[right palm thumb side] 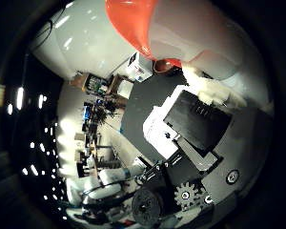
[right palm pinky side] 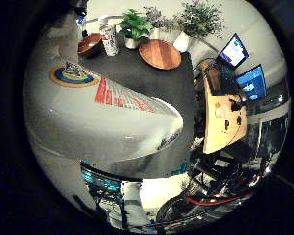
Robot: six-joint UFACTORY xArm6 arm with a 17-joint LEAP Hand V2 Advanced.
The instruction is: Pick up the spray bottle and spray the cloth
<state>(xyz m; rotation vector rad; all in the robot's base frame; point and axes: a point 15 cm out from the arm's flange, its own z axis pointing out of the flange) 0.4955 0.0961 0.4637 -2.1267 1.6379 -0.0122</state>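
Note:
The spray bottle's white body [right palm pinky side: 88,108] with a red and white label [right palm pinky side: 122,96] fills much of the right little finger side palm view, close against the palm. In the right thumb side palm view its red spray head [right palm thumb side: 133,24] sits on the white body. My right hand [right palm thumb side: 195,124] reaches in with white and black fingers [right palm thumb side: 214,81] curled against the bottle just below the red head. The bottle is held above a dark table [right palm pinky side: 181,83].
On the dark table stand a round wooden board [right palm pinky side: 160,53], a can [right palm pinky side: 109,41], a brown bowl [right palm pinky side: 89,44] and potted plants [right palm pinky side: 135,24]. Two lit monitors [right palm pinky side: 247,78] and a light wooden piece of furniture [right palm pinky side: 223,117] are beyond the table's edge.

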